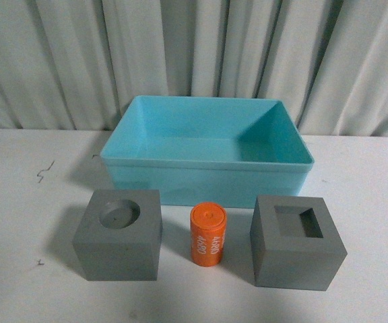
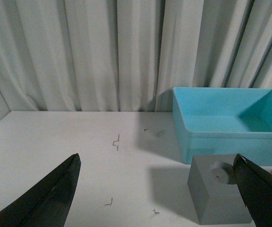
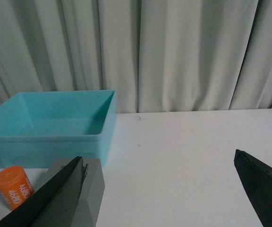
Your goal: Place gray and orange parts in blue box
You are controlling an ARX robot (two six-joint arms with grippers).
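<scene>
In the front view the gray cube with a round hole, the orange cylinder with white lettering and the gray cube with a square hole stand in a row on the white table. The empty blue box sits just behind them. Neither gripper shows in the front view. My left gripper is open and empty, left of the round-hole cube; the blue box lies beyond. My right gripper is open and empty, right of the square-hole cube, the cylinder and the box.
A gray-white curtain hangs along the table's far edge. Small dark scuff marks dot the tabletop to the left of the box.
</scene>
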